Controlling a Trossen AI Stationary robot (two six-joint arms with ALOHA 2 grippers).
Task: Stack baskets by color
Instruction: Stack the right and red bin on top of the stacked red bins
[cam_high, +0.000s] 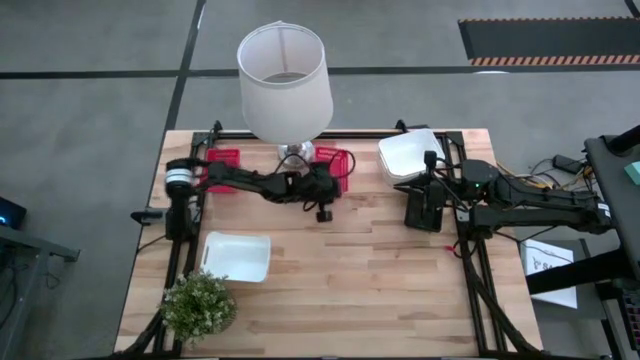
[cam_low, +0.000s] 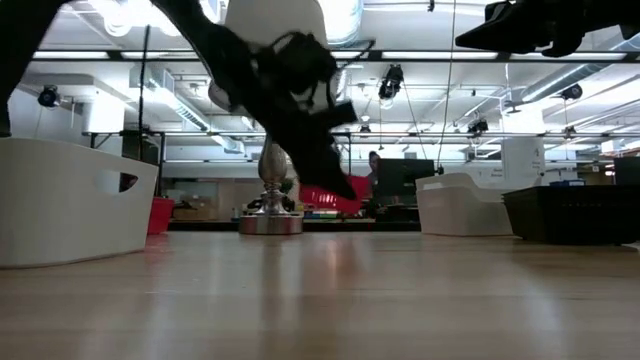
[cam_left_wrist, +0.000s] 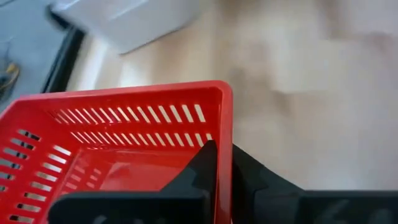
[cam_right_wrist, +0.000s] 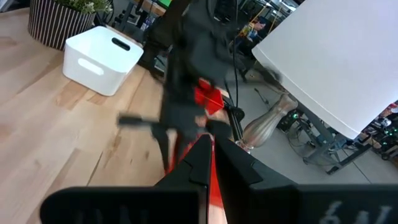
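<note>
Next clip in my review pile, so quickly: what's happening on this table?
The left gripper has closed on the wall of a red basket near the lamp at the back of the table; the low view shows that basket tilted and off the surface. Another red basket sits further left at the back. The right gripper is shut, holding nothing that I can see, and waits by the black baskets and stacked white baskets. A lone white basket sits beside the potted plant.
</note>
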